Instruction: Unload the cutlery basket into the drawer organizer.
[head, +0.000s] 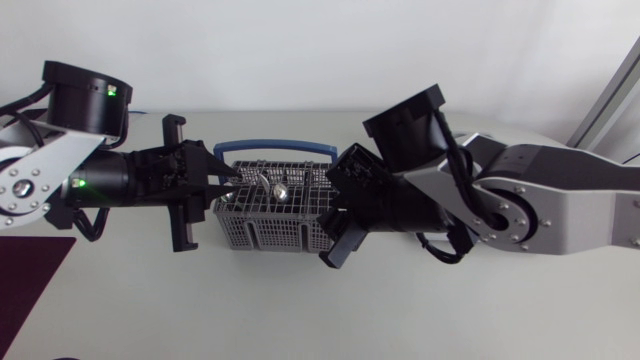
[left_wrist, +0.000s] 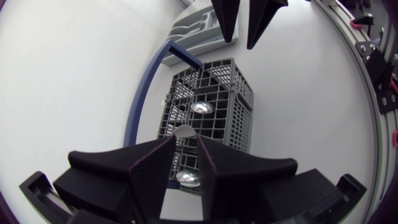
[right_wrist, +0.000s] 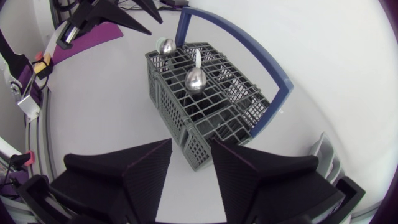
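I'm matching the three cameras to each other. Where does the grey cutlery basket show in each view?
Head view: the cutlery basket stands in the middle of the table.
Left wrist view: it stands just ahead of the left gripper.
Right wrist view: it stands just ahead of the right gripper.
Shared landmark: its blue handle, seen in all three.

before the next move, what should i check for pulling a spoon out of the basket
1. Left gripper open: ok.
2. Spoon lined up between its fingers: ok; whether they touch it, cannot tell.
3. Right gripper open, at the other end of the basket: ok.
4. Basket upright, blue handle swung aside of the top: ok.
5. Drawer organizer compartments free: cannot tell.
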